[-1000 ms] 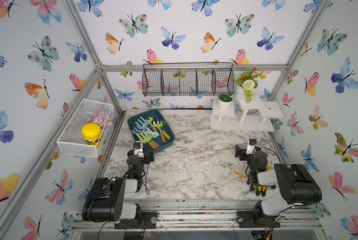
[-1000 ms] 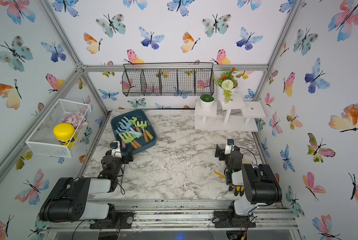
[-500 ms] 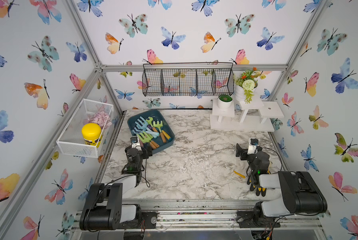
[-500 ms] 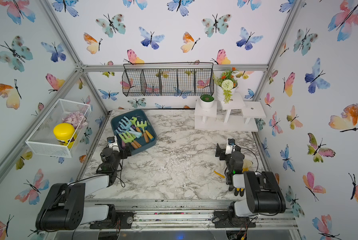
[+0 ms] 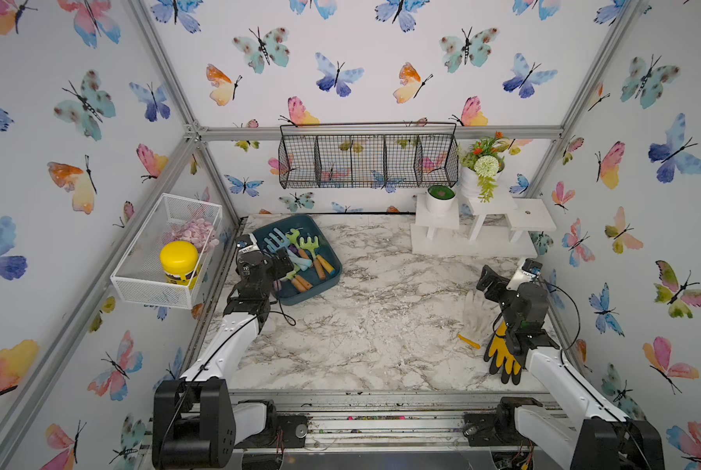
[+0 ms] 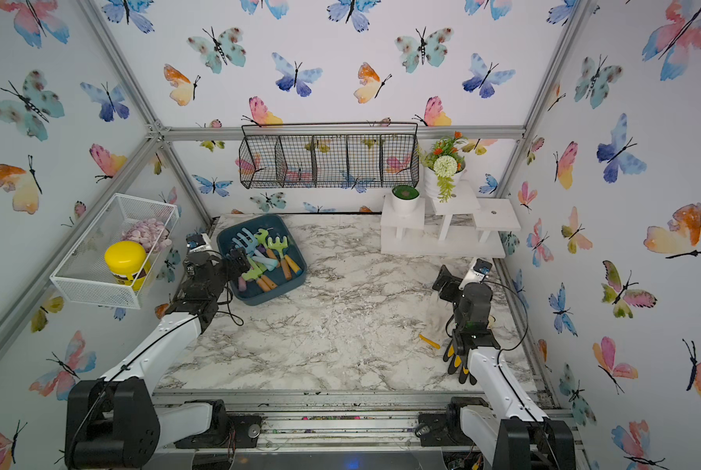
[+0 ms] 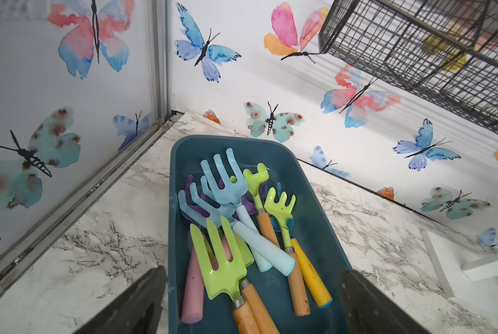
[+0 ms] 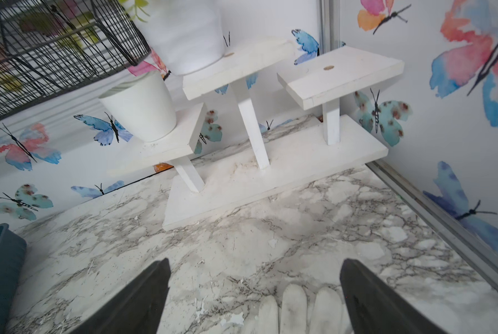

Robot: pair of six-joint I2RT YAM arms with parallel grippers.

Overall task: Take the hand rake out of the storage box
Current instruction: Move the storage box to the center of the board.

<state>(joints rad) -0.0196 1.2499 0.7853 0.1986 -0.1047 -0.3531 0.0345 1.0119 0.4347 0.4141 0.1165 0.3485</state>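
Observation:
The storage box (image 5: 296, 221) (image 6: 255, 226) (image 7: 314, 231), a shallow dark teal tray, lies at the table's back left. It holds several garden tools in a heap. Among them are a light blue hand rake (image 5: 275, 240) (image 7: 227, 185), a small green rake on a wooden handle (image 7: 281, 202) and a green fork with a wooden handle (image 7: 224, 260). My left gripper (image 5: 282, 260) (image 6: 239, 258) (image 7: 253, 270) hovers open over the box's near end, its fingers straddling the handles and holding nothing. My right gripper (image 5: 489, 280) (image 6: 444, 280) (image 8: 255, 261) stands open at the right, above a white glove.
A white mesh basket (image 5: 165, 252) with a yellow-lidded jar hangs on the left wall. A black wire basket (image 5: 367, 160) hangs on the back wall. A white stand (image 5: 474, 228) with pots is at the back right. A white glove (image 5: 476, 313), a yellow-black glove (image 5: 501, 354) and a small yellow piece (image 5: 468, 341) lie near the right arm.
My left arm has risen, its gripper still open. The right arm has risen too.

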